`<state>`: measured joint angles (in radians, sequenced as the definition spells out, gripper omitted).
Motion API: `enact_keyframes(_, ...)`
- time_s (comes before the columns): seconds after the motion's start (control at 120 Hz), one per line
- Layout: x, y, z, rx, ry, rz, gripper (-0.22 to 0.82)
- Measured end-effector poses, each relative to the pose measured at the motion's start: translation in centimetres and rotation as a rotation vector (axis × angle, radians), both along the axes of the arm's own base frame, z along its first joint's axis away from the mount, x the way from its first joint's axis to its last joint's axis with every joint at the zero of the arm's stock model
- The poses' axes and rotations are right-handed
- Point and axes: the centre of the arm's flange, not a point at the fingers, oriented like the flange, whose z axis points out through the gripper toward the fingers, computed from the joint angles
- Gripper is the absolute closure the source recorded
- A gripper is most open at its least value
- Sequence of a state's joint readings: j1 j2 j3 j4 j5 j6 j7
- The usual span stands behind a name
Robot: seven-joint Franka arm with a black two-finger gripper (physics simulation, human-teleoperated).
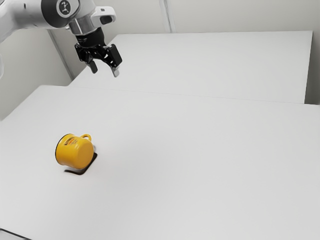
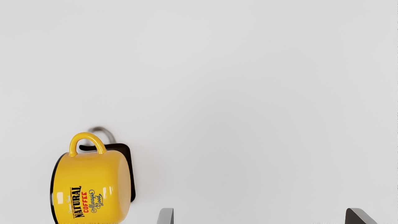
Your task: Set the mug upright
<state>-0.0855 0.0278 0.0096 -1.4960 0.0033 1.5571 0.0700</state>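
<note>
My gripper (image 1: 105,71) is hanging in the air above the level of the mug (image 1: 77,152), well apart from it, with its fingertips pointing downward. My jaws are standing open, and nothing is resting between them; in the wrist view the mug is lying outside their span, beyond one finger. The mug is lying on its side on the table (image 1: 200,175), its black rim (image 2: 52,189) facing the exterior view's left and its base (image 2: 125,183) facing roughly the opposite way. In the wrist view the base is facing toward the side where my fingers are standing. The handle (image 2: 85,137) is projecting sideways from the mug's body, and printed lettering (image 2: 84,202) is showing on the wall. A dark shape (image 2: 130,168) is running along the base and past the handle side. Open tabletop is extending from the mug's base toward the exterior view's right, and more bare surface is lying beyond the handle. One table edge is slanting past the mug, apart from its rim, on the exterior view's left.
</note>
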Motion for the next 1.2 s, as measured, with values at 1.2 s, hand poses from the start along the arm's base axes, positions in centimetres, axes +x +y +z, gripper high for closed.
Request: enact_keyframes(1.2,-4.9,11.8,-11.3,-0.204,0.123,0.176,0.0)
